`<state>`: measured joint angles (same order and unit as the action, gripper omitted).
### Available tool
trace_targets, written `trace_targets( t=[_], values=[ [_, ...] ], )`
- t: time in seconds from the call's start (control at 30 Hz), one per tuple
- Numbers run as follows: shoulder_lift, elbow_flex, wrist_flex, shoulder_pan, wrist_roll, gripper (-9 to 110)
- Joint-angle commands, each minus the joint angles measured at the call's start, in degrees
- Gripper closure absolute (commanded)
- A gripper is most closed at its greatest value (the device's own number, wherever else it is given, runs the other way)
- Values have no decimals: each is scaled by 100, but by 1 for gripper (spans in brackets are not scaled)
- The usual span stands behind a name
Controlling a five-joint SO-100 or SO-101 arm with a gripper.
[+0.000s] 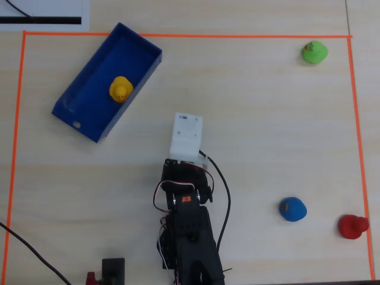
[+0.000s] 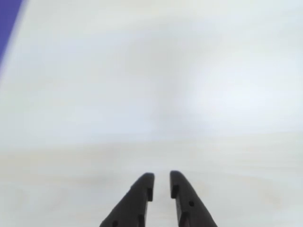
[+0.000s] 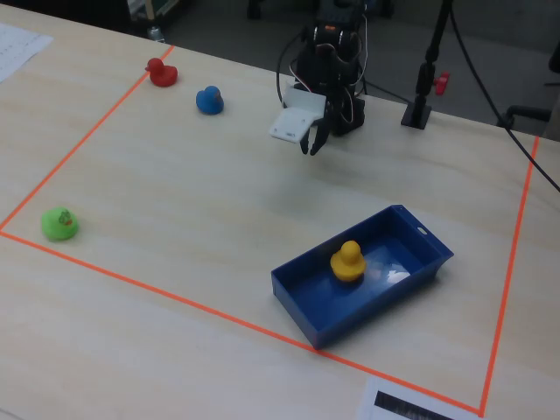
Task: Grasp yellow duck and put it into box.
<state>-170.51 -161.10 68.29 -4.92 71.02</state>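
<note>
The yellow duck [image 1: 120, 89] stands upright inside the blue box [image 1: 83, 122], near its middle; it also shows in the fixed view [image 3: 348, 261], with the box [image 3: 350, 319] lying slantwise. My gripper [image 2: 161, 178] hangs over bare table, well apart from the box. Its two black fingers are almost together with only a thin slit between them, and nothing is held. In the fixed view the gripper [image 3: 311, 144] points down close to the arm's base. In the overhead view the white wrist housing [image 1: 186, 135] hides the fingers. A blue corner of the box [image 2: 7, 23] shows at the wrist view's top left.
A green duck [image 1: 314, 52] sits at the top right, with a blue duck [image 1: 293, 209] and a red duck [image 1: 352, 226] at the lower right. Orange tape [image 1: 178, 34] frames the work area. A black stand [image 3: 418, 105] is beside the arm's base.
</note>
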Motion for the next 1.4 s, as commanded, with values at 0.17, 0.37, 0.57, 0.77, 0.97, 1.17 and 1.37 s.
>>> trace_targets(
  t=[0.17, 0.37, 0.57, 0.77, 0.97, 1.17, 1.37],
  values=[
    [-1274, -1248, 255, -35, 448, 101],
    [-1916, -1714, 747, 44, 976, 101],
    [-1916, -1714, 747, 0, 993, 101],
    [-1916, -1714, 738, 18, 932, 101],
    [-1916, -1714, 738, 18, 932, 101],
    [-1916, -1714, 738, 18, 932, 101],
    [-1916, -1714, 738, 18, 932, 101]
  ],
)
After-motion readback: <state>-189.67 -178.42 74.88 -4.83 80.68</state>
